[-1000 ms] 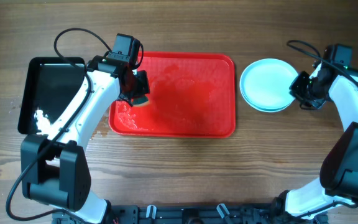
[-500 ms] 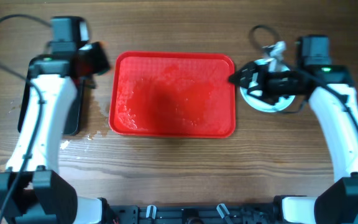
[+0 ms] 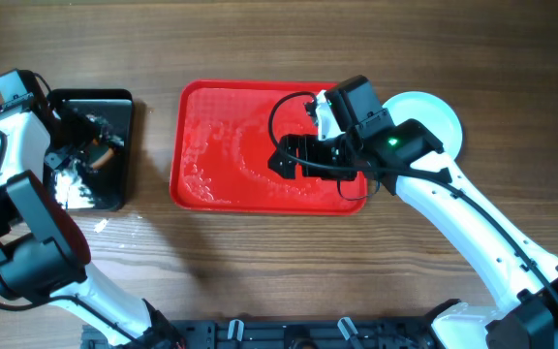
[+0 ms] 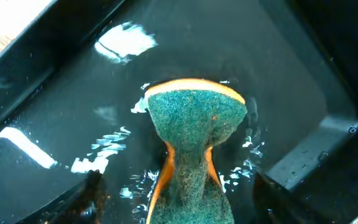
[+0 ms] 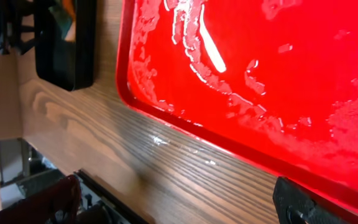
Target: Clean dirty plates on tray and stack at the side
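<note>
The red tray lies mid-table, wet with streaks of suds and with no plate on its visible part. The pale plates sit stacked on the table right of it, partly covered by my right arm. My right gripper hovers over the tray's right half; in the right wrist view it is open with nothing between its fingers. My left gripper is over the black tray, open, its jaws wide on either side of a green and orange sponge lying in water.
The glossy black tray stands at the far left and holds shallow water. Water drops lie on the wood between the two trays. The table's front edge and a dark rail show in the right wrist view.
My left arm carried the sponge from the red tray to the black tray and opened on it. My right arm swung from the plate stack to over the red tray, opening.
</note>
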